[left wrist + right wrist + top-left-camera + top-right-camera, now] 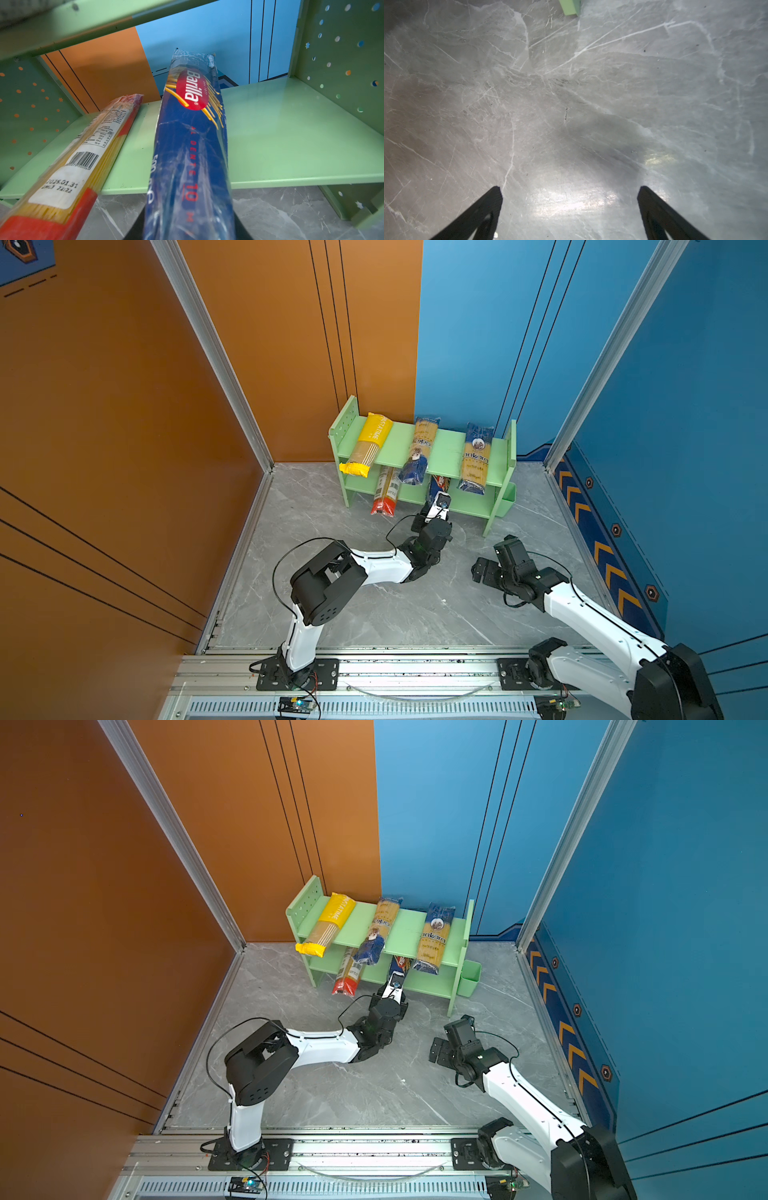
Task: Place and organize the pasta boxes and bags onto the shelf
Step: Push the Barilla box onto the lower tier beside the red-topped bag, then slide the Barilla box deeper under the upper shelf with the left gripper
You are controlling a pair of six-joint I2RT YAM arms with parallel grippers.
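Note:
The light green shelf (446, 452) stands against the back wall. Its top tier carries a yellow pack (368, 443) and two blue-and-yellow ankara packs (419, 448) (477, 456). A red-ended clear pack (386, 493) lies on the lower tier, overhanging the front. My left gripper (436, 506) is shut on the near end of the dark blue Barilla pack (438, 485). In the left wrist view the Barilla pack (191, 135) slants up over the lower tier (280, 135), beside the red-ended pack (83, 155). My right gripper (569, 193) hangs open and empty over the floor.
A small green bin (506, 499) hangs on the shelf's right side. Orange and blue walls close in the back and sides. The grey marble floor (374, 605) spreads in front of the shelf. A shelf foot (570, 7) shows in the right wrist view.

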